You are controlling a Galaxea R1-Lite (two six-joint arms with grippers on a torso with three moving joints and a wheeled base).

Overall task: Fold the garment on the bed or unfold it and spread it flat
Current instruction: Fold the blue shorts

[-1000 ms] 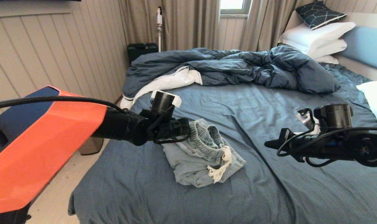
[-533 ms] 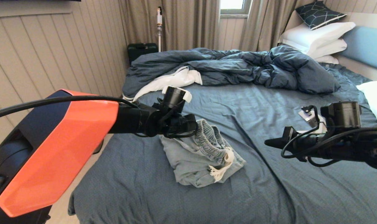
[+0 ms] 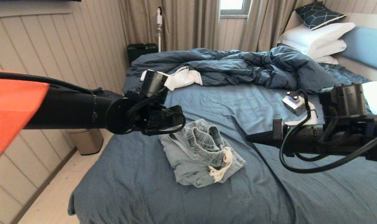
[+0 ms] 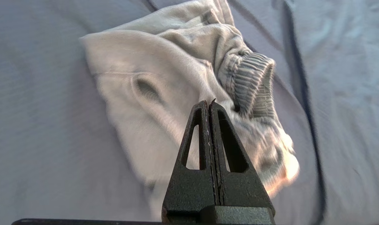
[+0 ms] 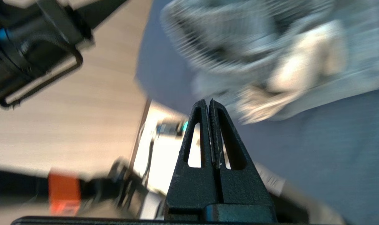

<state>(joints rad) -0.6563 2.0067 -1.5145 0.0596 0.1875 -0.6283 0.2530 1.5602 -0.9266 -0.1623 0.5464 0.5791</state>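
Shorts (image 3: 204,155) lie bunched at centre frame on the bed (image 3: 269,193); my left gripper (image 3: 176,119) and right gripper (image 3: 253,137), both clenched empty, are up clear of the sheet (image 3: 129,186).

Daylight from window (image 3: 235,7) at rear, soft shadows, right wrist view motion-blurred
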